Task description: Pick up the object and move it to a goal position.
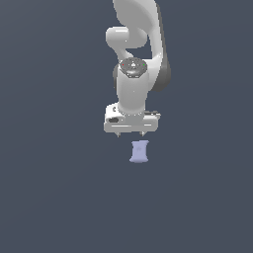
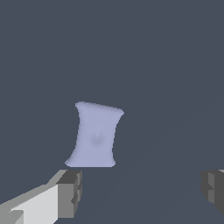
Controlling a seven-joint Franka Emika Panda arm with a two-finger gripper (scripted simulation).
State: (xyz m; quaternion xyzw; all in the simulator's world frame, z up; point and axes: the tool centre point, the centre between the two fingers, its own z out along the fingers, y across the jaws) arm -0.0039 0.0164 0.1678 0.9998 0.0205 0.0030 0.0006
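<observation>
The object [image 1: 140, 151] is a small pale lavender-blue block with pinched, concave sides, lying on the dark grey floor just below the arm in the exterior view. My white gripper [image 1: 130, 134] hangs above and slightly behind it, a little toward the exterior view's left, not touching it. In the wrist view the object [image 2: 95, 135] lies ahead of the two grey fingertips [image 2: 70, 192], which stand wide apart with nothing between them. The gripper [image 2: 141, 189] is open.
A plain dark grey floor [image 1: 54, 188] spreads all around. The white arm [image 1: 133, 59] rises behind the gripper. No other objects or goal marker show in either view.
</observation>
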